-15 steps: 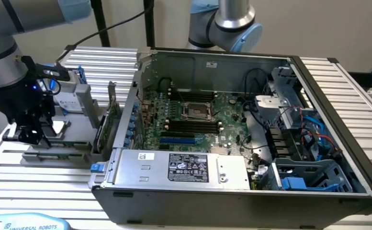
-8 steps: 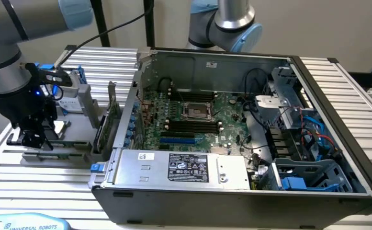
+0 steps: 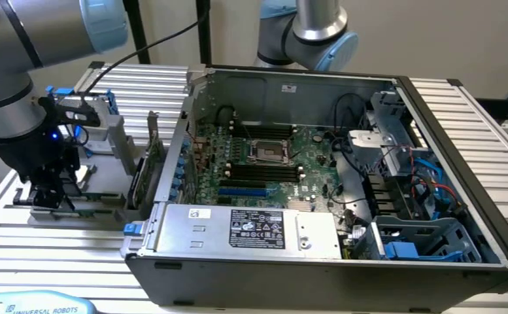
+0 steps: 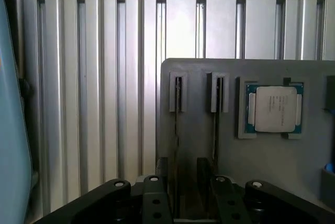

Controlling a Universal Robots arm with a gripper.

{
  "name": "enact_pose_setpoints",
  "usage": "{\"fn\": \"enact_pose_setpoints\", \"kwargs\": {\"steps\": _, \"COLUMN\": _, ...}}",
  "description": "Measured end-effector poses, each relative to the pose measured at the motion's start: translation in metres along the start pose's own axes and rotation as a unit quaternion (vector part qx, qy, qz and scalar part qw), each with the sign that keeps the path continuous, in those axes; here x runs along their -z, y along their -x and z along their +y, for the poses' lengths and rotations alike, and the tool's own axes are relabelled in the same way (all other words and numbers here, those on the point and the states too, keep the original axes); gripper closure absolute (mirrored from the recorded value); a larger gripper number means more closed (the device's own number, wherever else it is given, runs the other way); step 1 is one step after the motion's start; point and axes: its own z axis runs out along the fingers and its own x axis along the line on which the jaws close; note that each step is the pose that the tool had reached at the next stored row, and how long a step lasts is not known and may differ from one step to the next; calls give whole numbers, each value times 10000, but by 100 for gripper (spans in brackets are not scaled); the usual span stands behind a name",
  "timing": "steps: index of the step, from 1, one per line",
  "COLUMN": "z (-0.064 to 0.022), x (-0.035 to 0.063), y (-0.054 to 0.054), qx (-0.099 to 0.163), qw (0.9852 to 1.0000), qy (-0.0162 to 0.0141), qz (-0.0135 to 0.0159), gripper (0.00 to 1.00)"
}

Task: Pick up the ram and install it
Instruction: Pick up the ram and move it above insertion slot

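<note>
Two rams stand on edge in a grey holder (image 4: 193, 103), seen as thin dark lines: one ram (image 4: 177, 124) and a second ram (image 4: 216, 124) beside it. My gripper (image 4: 183, 174) hangs low over the holder, open, with its dark fingertips (image 4: 162, 165) on either side of the first ram's near end and nothing gripped. In the exterior view my gripper (image 3: 49, 195) is at the exterior view's left, outside the open computer case (image 3: 175, 258). The black memory slots (image 3: 254, 171) lie on the motherboard inside.
A square silver processor (image 4: 275, 109) sits in a pocket of the same holder. A green expansion card (image 3: 153, 171) stands upright between holder and case. The power supply (image 3: 245, 229) fills the case's near side. A second arm (image 3: 310, 33) stands behind the case on the ribbed aluminium table (image 3: 53, 261).
</note>
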Motion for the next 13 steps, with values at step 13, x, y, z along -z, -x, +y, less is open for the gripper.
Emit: {"fn": "enact_pose_setpoints", "kwargs": {"steps": 13, "z": 6, "x": -203, "y": -32, "qx": 0, "qw": 10000, "qy": 0, "qz": -24, "gripper": 64}}
